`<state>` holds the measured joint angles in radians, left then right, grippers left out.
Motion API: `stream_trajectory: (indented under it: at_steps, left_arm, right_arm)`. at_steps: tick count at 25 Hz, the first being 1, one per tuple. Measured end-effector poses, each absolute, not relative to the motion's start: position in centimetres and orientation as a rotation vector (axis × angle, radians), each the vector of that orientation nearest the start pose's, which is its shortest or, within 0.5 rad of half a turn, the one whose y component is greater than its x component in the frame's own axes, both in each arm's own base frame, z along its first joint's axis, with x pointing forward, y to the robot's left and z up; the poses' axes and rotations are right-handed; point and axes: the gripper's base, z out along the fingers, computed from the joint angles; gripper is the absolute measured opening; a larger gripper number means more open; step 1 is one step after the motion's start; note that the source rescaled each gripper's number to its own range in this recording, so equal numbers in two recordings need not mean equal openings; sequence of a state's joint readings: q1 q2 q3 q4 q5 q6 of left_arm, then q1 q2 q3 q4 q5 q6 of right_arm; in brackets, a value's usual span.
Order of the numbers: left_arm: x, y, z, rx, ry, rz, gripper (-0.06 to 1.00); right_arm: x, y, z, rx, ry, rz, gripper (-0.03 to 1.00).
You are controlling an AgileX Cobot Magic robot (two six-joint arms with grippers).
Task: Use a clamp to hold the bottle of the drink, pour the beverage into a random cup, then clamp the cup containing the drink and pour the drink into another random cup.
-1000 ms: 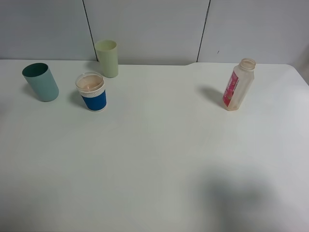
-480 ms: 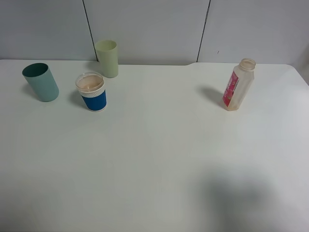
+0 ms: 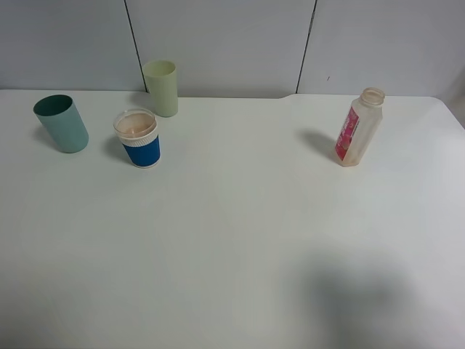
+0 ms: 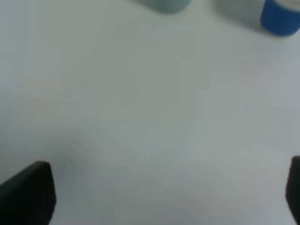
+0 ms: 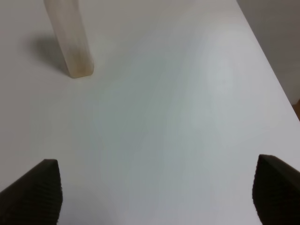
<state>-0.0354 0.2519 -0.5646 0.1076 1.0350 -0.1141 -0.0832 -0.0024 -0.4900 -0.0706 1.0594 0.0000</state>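
Observation:
The bottle stands capless at the right rear of the table, and it looks nearly drained. On the left stand the teal cup and the blue paper cup, which holds the pale beige-pink beverage. Neither arm shows in the exterior high view. My left gripper is open over bare table, with the teal cup's base and the blue paper cup well ahead of it. My right gripper is open with nothing between its fingers, and the bottle stands apart ahead of it.
A taller pale yellow-green tumbler stands behind the blue paper cup near the back wall. The white table ends at an edge to the right of the bottle. A soft shadow lies on the table at the front right.

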Motion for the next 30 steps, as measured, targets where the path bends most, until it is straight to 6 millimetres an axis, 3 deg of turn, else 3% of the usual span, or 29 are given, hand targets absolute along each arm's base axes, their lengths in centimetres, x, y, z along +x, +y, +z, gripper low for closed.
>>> stream_trajectory:
  at_steps: [9, 30]
  left_arm:
    - [2.4, 0.9, 28.4, -0.106, 2.307, 0.061, 1.00]
    - [3.0, 0.4, 27.8, -0.069, 2.254, 0.002, 1.00]
  right_arm:
    - [-0.5, -0.5, 27.5, 0.088, 2.049, -0.136, 0.67]
    - [-0.5, -0.5, 27.5, 0.088, 2.049, -0.136, 0.67]
